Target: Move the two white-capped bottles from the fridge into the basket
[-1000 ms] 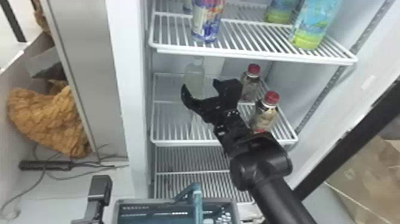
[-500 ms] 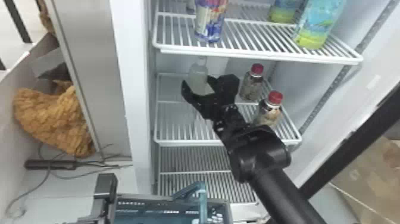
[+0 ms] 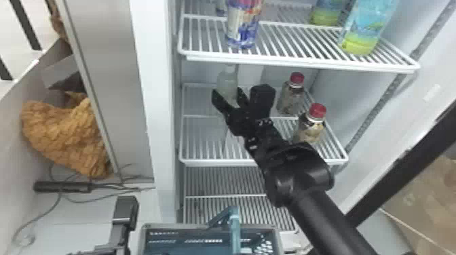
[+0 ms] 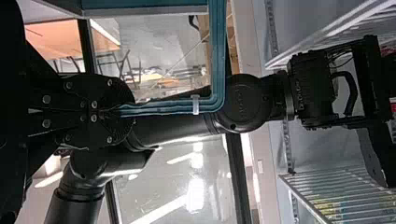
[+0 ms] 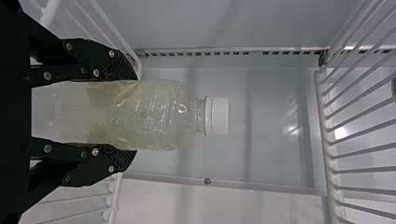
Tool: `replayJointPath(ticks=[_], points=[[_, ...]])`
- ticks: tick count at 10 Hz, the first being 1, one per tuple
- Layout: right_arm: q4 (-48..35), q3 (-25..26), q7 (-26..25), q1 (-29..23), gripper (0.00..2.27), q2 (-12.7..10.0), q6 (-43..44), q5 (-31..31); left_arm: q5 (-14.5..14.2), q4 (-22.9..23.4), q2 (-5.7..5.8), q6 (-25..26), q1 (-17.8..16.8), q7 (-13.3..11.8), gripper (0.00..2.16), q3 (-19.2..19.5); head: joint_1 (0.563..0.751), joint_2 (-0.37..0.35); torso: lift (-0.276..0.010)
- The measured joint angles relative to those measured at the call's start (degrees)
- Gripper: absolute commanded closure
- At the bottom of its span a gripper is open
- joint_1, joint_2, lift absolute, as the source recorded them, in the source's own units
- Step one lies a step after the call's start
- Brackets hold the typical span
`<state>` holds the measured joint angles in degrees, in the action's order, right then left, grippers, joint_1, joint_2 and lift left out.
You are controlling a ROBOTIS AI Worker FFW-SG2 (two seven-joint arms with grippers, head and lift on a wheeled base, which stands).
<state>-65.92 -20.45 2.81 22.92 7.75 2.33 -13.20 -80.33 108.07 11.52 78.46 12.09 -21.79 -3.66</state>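
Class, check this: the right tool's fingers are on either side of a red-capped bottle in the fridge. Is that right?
The cap is white, not red, as the right wrist view shows; the right tool has its fingers either side of the bottle in the fridge.

Right gripper [image 3: 228,95] closed in.
Fingers, spread wide in the earlier head views, now drawn together at the white-capped bottle [image 3: 226,79]; right wrist view has them against both its sides.
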Motion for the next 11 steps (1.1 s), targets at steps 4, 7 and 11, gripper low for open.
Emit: replayJointPath(ticks=[4,7,11], points=[[-4.3,2.8,1.1,-3.0,0.78,0.1,2.1,-0.1,-0.3,0.0,0.1,0.0,0.3,0.0,1.15,0.3,0.695,-0.182,-0.26],[-10.2,5.2,1.3,-6.8,0.78,0.4,1.2,0.8,-0.5,0.0,0.26,0.0,0.6,-0.1,1.15,0.3,0.695,-0.196,-0.26],[-23.9,8.4,1.5,-14.9,0.77,0.6,-4.6,2.3,-0.6,0.0,0.35,0.0,0.7,-0.1,1.15,0.2,0.695,-0.217,-0.26]])
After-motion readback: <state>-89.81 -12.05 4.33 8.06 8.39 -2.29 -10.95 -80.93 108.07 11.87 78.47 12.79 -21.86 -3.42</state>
